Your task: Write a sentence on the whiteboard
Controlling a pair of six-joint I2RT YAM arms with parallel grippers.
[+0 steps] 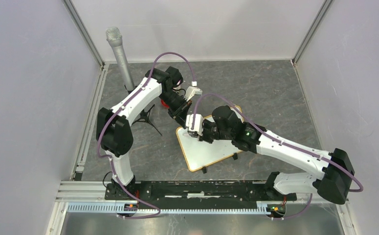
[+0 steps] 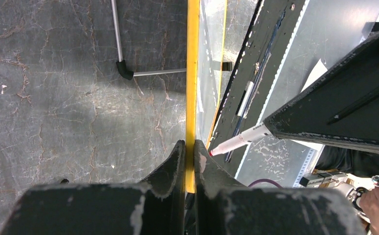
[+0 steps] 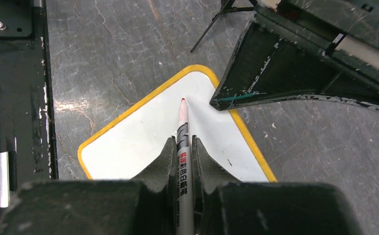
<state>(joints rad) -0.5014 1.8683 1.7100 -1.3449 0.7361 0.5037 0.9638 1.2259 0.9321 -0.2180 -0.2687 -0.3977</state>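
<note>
The left jaws are shut on the frame edge of the whiteboard [image 3: 143,137], which we judge is meant to steady it against the push of writing. The right jaws clamp a red-tipped marker [image 3: 182,117] by its barrel, with the tip at the white face near a rounded corner (we cannot tell whether it touches). The board sits on the desk [image 3: 104,58] mid-workspace, ahead of both bases. No sentence shows on the part we see. From above, the right arm covers much of the board. A microphone stand [image 1: 120,54] rises behind the left arm.
</note>
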